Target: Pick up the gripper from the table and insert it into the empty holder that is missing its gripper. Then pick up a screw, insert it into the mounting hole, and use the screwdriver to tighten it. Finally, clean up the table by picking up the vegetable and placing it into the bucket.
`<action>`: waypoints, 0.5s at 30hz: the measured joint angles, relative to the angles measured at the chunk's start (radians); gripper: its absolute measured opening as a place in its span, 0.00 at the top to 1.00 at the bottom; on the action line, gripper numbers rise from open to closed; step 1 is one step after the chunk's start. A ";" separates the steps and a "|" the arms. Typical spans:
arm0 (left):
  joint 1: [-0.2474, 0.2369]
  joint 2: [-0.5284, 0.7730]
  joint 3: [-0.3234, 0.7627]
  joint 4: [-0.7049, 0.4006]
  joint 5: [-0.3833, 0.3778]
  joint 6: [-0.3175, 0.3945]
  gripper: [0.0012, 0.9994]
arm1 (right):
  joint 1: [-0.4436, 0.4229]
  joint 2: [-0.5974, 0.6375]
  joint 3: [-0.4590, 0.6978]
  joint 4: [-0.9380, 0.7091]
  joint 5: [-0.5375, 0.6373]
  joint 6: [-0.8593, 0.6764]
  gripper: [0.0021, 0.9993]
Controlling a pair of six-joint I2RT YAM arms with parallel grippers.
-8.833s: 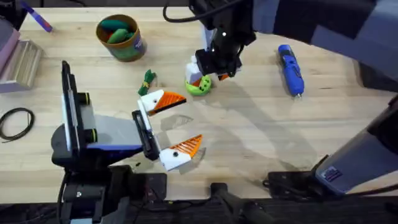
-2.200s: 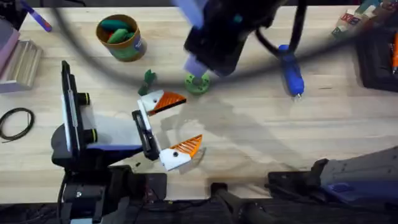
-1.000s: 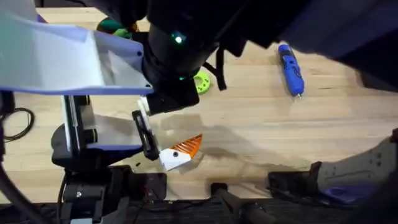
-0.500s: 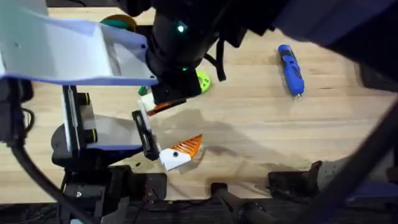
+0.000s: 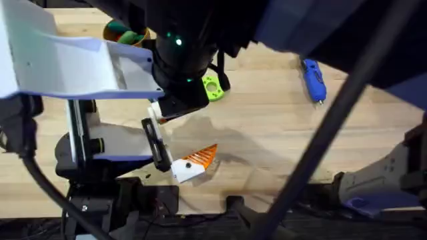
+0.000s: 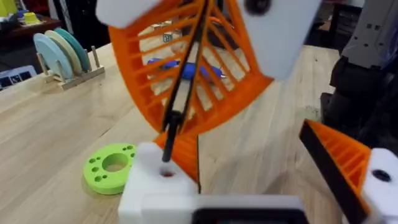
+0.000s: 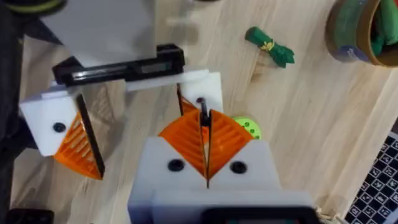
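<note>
My right gripper is shut on a thin black screw. The screw's tip sits at the mounting hole of the white holder. The orange gripper piece sits in that holder, which is one finger of my left gripper. The left gripper is open, and its other finger carries an orange pad. In the overhead view the right arm looms dark over the holder. The blue screwdriver lies at the far right. The vegetable lies on the table near the green bucket.
A lime-green ring disc lies just beyond the holder. The bucket holds toy vegetables. A rack with round plates stands far off on the table. A black cable loop lies at the table's left edge.
The right arm left the lime disc and swung in over the left gripper's far finger, then settled lower. It now hides the vegetable and most of the bucket in the overhead view.
</note>
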 joint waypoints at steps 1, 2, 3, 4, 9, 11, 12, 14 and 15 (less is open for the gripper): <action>0.000 0.000 0.000 0.000 0.000 0.000 0.01 | 0.000 0.000 0.000 0.000 -0.004 0.000 1.00; 0.000 0.000 0.000 0.000 0.000 0.000 0.01 | 0.001 0.000 0.000 0.000 -0.007 0.000 1.00; 0.000 0.000 0.000 0.000 0.000 0.000 0.01 | 0.002 0.000 0.000 0.000 -0.009 0.000 1.00; 0.000 0.000 0.000 0.000 0.000 0.000 0.01 | 0.002 0.000 0.000 0.000 -0.011 0.000 1.00; 0.000 0.000 0.000 0.000 0.000 0.000 0.01 | 0.002 0.000 0.000 0.000 -0.012 -0.003 1.00; 0.000 0.000 0.000 0.000 0.000 0.000 0.01 | 0.002 0.000 0.000 -0.001 -0.013 -0.004 1.00; 0.000 0.000 0.000 0.000 0.000 0.000 0.01 | 0.002 0.001 0.000 -0.001 -0.013 -0.004 1.00; 0.000 0.000 0.000 0.000 0.000 0.000 0.01 | 0.002 0.003 0.000 -0.003 -0.012 -0.004 1.00; 0.000 0.000 0.000 0.000 0.000 0.000 0.01 | 0.002 0.004 0.000 -0.004 -0.013 -0.006 1.00</action>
